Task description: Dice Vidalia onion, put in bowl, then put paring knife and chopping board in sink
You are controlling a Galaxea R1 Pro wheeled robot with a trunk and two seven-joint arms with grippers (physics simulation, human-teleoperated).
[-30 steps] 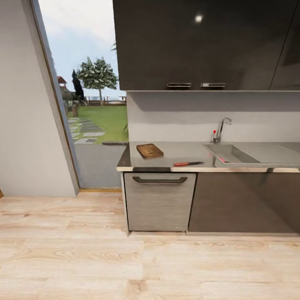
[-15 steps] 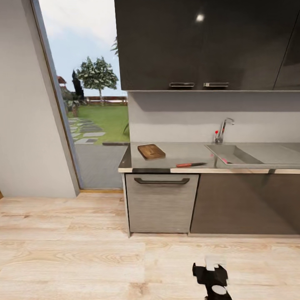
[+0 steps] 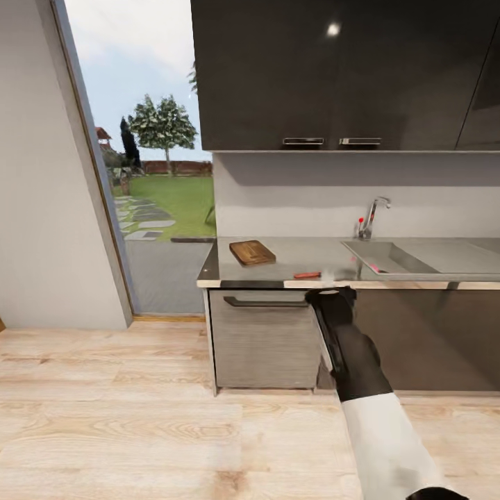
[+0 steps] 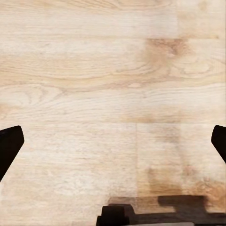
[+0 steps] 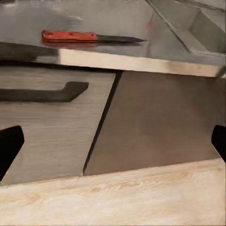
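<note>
Knife (image 3: 307, 275) is lying flat on the grey countertop (image 3: 298, 253) near its front edge, red handle pointing toward the chopping board (image 3: 251, 252), which is sitting well apart from it toward the back. In the right wrist view the knife (image 5: 87, 37) is showing whole, dark blade pointing toward the sink (image 3: 417, 258). Right gripper (image 3: 332, 295) is reaching up in front of the cabinet, just below the counter edge; fingers (image 5: 10, 143) are standing wide apart, holding nothing. Left gripper (image 4: 113, 141) is hanging over the wooden floor (image 4: 94, 94), fingers also spread wide.
</note>
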